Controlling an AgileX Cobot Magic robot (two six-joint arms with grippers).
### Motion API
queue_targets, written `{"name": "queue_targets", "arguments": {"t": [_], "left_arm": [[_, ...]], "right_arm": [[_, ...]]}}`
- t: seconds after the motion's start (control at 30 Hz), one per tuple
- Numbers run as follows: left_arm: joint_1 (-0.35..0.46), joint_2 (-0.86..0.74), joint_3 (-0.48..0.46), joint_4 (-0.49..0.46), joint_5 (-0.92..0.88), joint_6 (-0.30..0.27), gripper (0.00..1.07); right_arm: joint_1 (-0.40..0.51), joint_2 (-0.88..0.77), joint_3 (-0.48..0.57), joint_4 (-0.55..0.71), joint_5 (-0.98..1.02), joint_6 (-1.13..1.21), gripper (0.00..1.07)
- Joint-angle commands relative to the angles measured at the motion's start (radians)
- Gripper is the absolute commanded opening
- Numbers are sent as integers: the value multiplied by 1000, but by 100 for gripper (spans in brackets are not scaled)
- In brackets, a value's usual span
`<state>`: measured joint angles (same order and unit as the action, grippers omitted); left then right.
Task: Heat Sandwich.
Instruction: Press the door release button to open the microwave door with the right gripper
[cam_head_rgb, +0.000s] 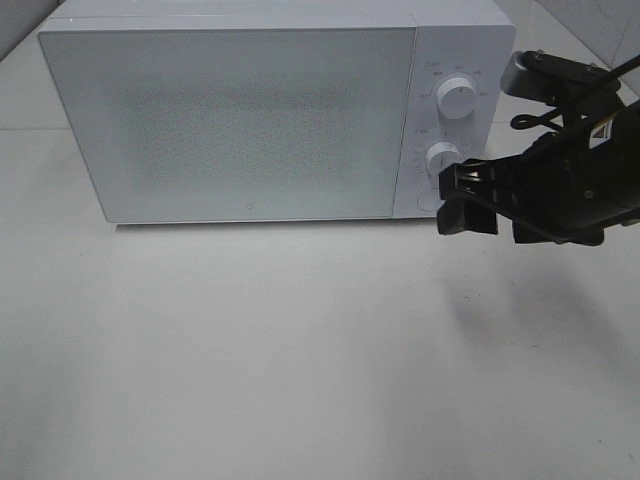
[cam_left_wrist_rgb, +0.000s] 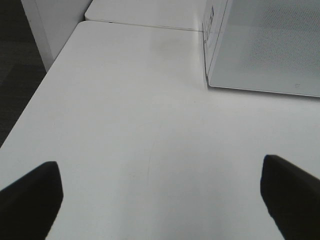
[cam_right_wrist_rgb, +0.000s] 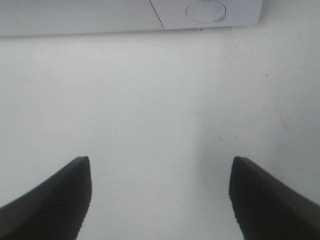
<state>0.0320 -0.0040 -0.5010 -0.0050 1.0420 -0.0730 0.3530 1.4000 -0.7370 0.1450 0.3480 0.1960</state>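
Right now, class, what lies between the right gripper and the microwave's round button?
Only bare table lies between the right gripper and the round button, seen in the right wrist view.

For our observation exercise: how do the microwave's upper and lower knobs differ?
The upper knob looks slightly larger than the lower knob. The upper knob stands clear; the right gripper hangs close by the lower knob. Both are white, round, on the microwave.

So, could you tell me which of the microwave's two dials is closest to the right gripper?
The lower dial: the open right gripper is right beside it, while the upper dial is farther away.
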Motion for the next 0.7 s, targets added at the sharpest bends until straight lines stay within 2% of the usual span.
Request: {"name": "queue_targets", "arguments": {"t": [0.03, 0.23, 0.7], "left_arm": [[3, -26, 2, -9, -8, -1, 103], [3, -26, 2, -9, -8, -1, 103], [3, -26, 2, -9, -8, -1, 103]], "right_arm": [[-4, -46, -24, -99, 122, -17, 76], [-4, -153, -44, -169, 272, -17, 75], [-4, -456, -47, -170, 558, -24, 75]]}}
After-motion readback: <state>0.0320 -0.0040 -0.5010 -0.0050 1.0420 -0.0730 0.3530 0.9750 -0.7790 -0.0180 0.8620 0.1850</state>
